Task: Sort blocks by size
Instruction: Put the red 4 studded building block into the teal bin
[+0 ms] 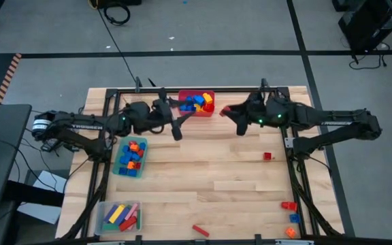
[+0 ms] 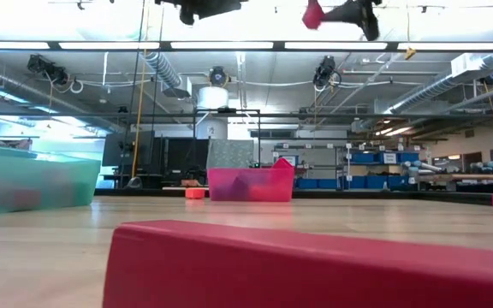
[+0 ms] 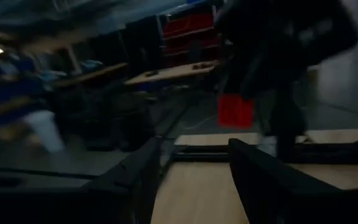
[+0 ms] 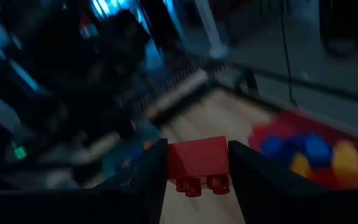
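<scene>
Right gripper (image 1: 227, 111) upper centre-right, clamped on a red block (image 4: 197, 158), beside red bin (image 1: 197, 103) of mixed blocks (image 1: 194, 103), left gripper (image 1: 177, 121) left of bin, fingers parted, empty, no readable writing

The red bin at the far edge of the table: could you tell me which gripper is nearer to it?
Left. The left gripper, open and empty, hangs at the red bin's near-left corner. The right gripper, shut on a red block, is farther off to the bin's right.

Wooden table (image 1: 203, 178) carries three bins (image 1: 130, 157) (filled) and scattered blocks (image 1: 200, 231).
</scene>
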`<move>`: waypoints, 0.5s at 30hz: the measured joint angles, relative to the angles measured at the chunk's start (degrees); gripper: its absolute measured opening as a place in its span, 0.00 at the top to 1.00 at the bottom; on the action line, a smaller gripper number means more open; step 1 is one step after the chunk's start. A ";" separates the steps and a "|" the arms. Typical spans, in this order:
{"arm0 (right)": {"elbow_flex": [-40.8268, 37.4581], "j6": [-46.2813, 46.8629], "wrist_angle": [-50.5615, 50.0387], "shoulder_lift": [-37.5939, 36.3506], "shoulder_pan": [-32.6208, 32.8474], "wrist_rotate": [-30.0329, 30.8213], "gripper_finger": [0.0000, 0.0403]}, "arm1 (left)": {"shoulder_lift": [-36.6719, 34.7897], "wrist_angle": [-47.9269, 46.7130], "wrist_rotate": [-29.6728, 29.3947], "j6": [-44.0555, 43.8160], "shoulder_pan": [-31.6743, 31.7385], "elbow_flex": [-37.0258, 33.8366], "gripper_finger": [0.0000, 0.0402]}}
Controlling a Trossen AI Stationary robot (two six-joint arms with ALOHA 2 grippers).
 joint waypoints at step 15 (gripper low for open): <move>0.04 -2.75 14.49 2.56 -2.29 0.38 0.58 | 11.15 -1.14 -4.64 11.68 -2.87 11.49 0.27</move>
